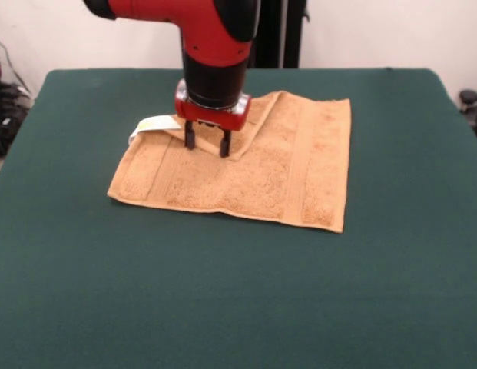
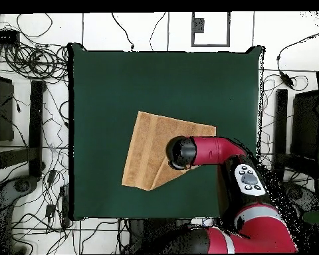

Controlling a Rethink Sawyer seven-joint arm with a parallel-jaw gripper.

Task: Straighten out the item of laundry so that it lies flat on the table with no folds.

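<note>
The orange-tan towel (image 1: 253, 173) lies on the dark green table (image 1: 223, 307), a little beyond its middle. Its far left corner is folded over onto the towel, which makes a slanted flap (image 1: 257, 123). A small white tag (image 1: 155, 124) sticks out at the far left edge. My gripper (image 1: 207, 147) points straight down, and its two dark fingers stand apart with their tips at the flap's edge, on or just above the cloth. In the overhead view the towel (image 2: 145, 149) shows on the table (image 2: 122, 80), with my wrist covering the gripper and the folded corner.
The towel's near and right edges lie flat, with woven stripes along its left and right edges. Cables and equipment (image 2: 29, 73) lie on the floor around the table. Dark gear (image 1: 4, 108) stands off the table's left edge.
</note>
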